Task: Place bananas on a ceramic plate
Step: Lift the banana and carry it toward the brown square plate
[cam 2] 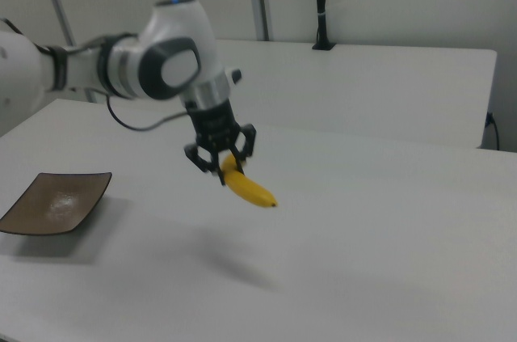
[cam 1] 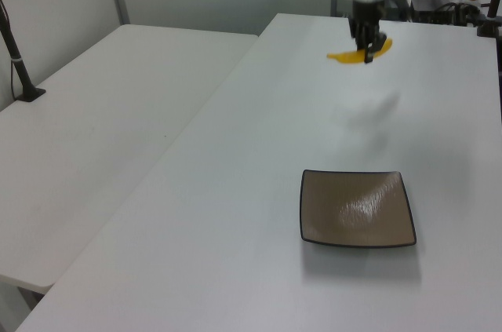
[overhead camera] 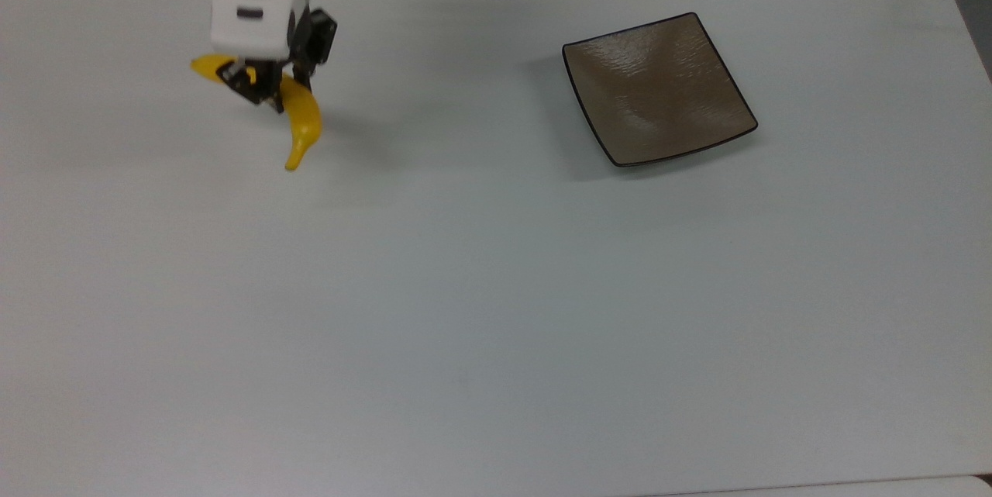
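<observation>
While clenched round the banana (cam 2: 246, 187) mid-length, the hand (cam 2: 219, 161) holds it clear above the worktop (cam 2: 388, 261); black fingers hide the middle; ceramic plate (cam 2: 55, 203) sits well apart, bare

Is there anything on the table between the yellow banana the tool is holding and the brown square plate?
Nothing visible: bare white table lies between the curved yellow banana held by the tool and the glossy brown square plate.

My closed fingers hold the smooth, bright yellow curved banana (overhead camera: 298, 117) in the air above the table; the square, glossy brown-grey ceramic plate (overhead camera: 659, 90) lies flat, well apart.
</observation>
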{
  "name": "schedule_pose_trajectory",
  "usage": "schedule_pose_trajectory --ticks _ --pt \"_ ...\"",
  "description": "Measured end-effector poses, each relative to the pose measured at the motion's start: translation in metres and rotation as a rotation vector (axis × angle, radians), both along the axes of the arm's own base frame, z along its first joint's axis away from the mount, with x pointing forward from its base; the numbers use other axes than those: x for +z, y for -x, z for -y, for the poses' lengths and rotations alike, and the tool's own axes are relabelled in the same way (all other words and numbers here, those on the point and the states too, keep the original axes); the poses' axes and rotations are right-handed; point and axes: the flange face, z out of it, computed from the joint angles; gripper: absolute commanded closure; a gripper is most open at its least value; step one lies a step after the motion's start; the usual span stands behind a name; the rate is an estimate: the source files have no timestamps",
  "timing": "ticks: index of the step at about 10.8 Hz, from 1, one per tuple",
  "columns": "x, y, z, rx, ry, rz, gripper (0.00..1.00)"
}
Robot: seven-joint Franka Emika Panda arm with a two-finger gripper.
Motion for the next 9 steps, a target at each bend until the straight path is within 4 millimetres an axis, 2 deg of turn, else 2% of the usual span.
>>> schedule_pose_trajectory --ticks 2,4,6,8,9 --pt "0.064 0.023 -0.017 -0.015 -0.070 -0.012 1.00" --pt "0.104 0.047 -0.051 0.008 -0.111 -0.055 1.00" --pt "0.120 0.067 -0.102 -0.015 -0.117 -0.098 1.00" --pt "0.124 0.081 -0.161 -0.077 -0.105 -0.112 1.00" --pt "0.123 0.089 -0.197 -0.117 -0.102 -0.112 1.00"
